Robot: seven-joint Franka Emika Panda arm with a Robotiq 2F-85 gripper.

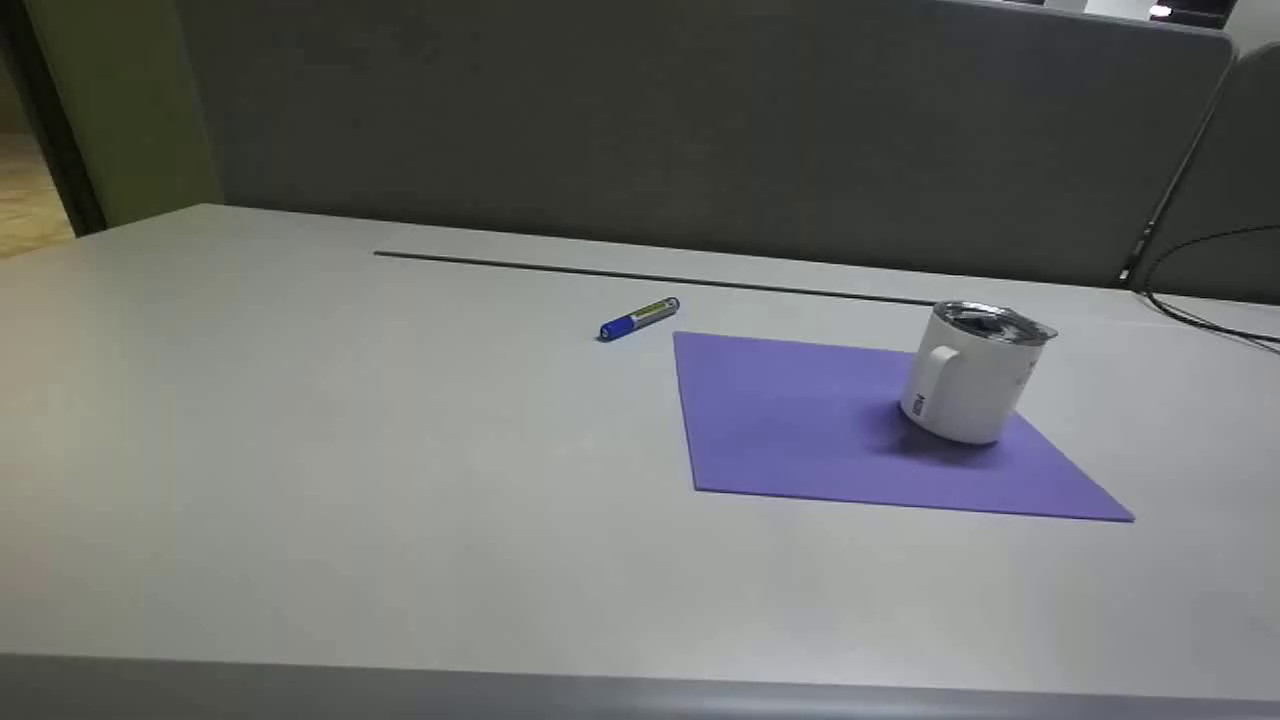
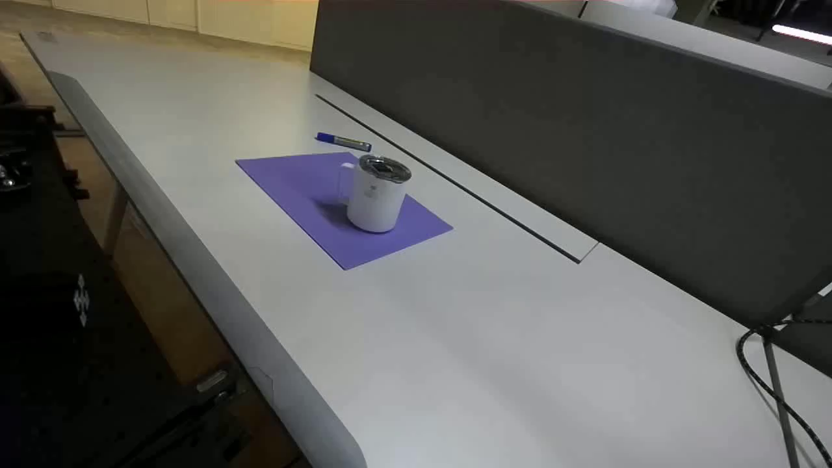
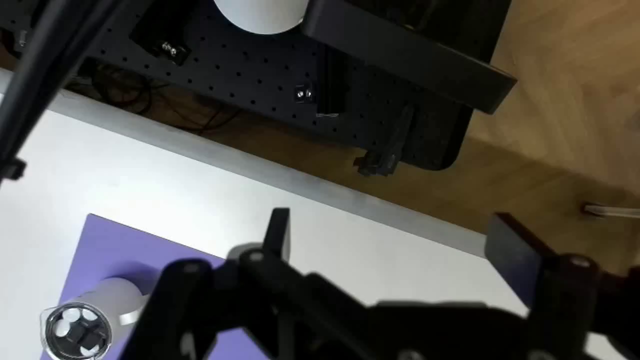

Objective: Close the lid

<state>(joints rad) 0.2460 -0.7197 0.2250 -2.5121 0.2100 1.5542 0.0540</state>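
Note:
A white mug with a handle stands upright on a purple mat, and it shows in both exterior views [image 1: 962, 385] [image 2: 376, 207]. The lid, a round silver-grey top with a dark centre, sits on the mug's rim [image 1: 993, 323] [image 2: 385, 168]. In the wrist view the mug [image 3: 116, 302] is at the lower left, with the lid [image 3: 79, 331] facing the camera and a dark block-like piece at its middle. My gripper [image 3: 395, 242] is open and empty, fingers wide apart, above the table's edge area and to the side of the mug. It is out of both exterior views.
The purple mat [image 1: 790, 430] lies flat on the white table [image 1: 400, 480]. A blue pen [image 1: 640, 319] lies near its back corner. A dark grey partition [image 1: 650, 130] runs along the back, with a black cable [image 2: 773, 383] at one end. A black perforated base [image 3: 250, 65] is beyond the table's edge.

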